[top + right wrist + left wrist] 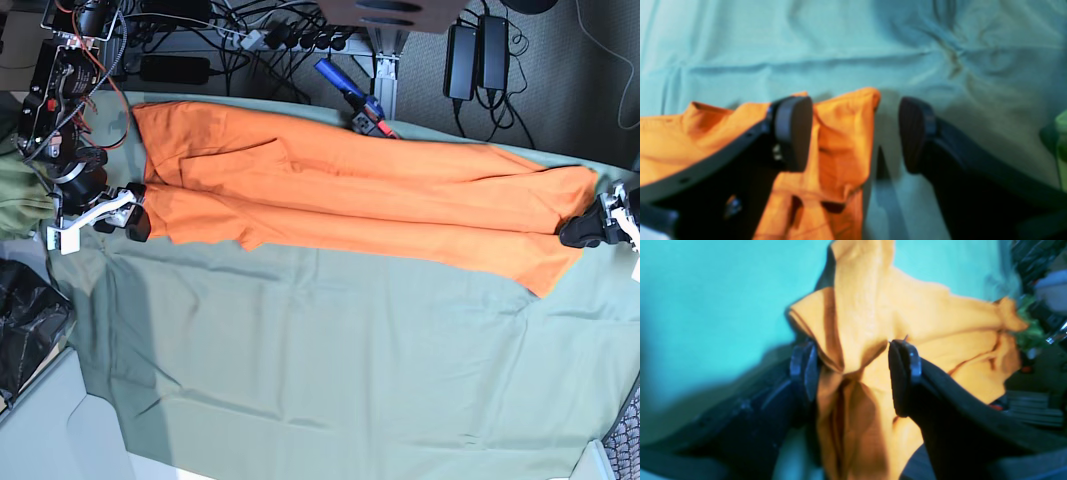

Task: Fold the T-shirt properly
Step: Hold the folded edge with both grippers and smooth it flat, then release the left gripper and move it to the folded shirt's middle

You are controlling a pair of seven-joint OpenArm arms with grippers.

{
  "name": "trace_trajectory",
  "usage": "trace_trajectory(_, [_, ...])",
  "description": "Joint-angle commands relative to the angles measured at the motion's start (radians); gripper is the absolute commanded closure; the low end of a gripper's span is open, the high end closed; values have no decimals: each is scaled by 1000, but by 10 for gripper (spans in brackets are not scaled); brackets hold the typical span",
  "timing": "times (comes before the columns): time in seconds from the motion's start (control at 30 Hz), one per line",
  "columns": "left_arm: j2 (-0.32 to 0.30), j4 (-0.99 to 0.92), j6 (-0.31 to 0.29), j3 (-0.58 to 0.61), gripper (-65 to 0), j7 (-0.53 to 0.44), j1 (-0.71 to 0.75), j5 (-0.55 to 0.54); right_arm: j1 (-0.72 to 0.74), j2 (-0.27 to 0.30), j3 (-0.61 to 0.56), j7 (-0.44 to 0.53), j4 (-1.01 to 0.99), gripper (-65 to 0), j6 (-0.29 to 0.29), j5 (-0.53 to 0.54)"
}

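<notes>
Clearly the T-shirt (350, 200) lies stretched long across the far part of the green cloth (330, 360) that covers the bench, with one tool at each of its ends, which looks like a setup for drawing it taut or lifting both ends for a fold.

Nearest the base camera, the cloth in front of the T-shirt is bare. At the T-shirt's end on that view's right, the left tool (853, 373) has its jaws spread wide with bunched orange fabric between them; whether they press it I cannot tell. At the opposite end, the right tool (857, 133) is also wide, straddling the T-shirt's edge, one pad over the fabric, the other over cloth. Beyond the T-shirt, cables (260, 35) hang behind the bench.
</notes>
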Motion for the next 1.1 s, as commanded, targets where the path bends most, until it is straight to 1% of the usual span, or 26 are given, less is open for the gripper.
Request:
trace_trajectory(0.0, [-2, 8, -4, 0, -357, 28, -1, 5, 11, 21, 9, 16, 14, -407, 99, 12])
trace_trajectory(0.1, [25, 8, -4, 0, -357, 27, -2, -28, 11, 21, 9, 16, 14, -407, 99, 12])
trace_trajectory(0.2, [58, 8, -4, 0, -349, 27, -1, -31, 11, 21, 9, 16, 14, -407, 99, 12])
trace_trajectory(0.23, [69, 8, -4, 0, -325, 27, -1, -31, 11, 21, 9, 16, 14, -407, 99, 12])
trace_trajectory(0.3, [87, 4, -4, 0, -239, 23, -1, -26, 11, 22, 9, 16, 14, -407, 99, 12])
trace_trajectory(0.37, [100, -1, -4, 0, -161, 0, -1, 7, 11, 21, 9, 16, 14, -407, 99, 12])
trace_trajectory(0.53, [105, -5, -4, 0, -16, -62, -1, 47, 11, 21, 9, 16, 14, -407, 99, 12])
trace_trajectory(0.57, [105, -5, -4, 0, 0, -63, -2, 48, 11, 21, 9, 16, 14, -407, 99, 12])
trace_trajectory(0.8, [105, -5, -4, -11, 0, -53, -1, 47, 11, 21, 9, 16, 14, -407, 99, 12])
trace_trajectory(0.97, [105, 2, -4, -93, 0, -53, -1, 46, 11, 22, 9, 16, 14, -406, 99, 12])
trace_trajectory(1.07, [104, 40, -4, -150, 0, -51, -1, 67, 11, 21, 9, 16, 14, -406, 99, 12])
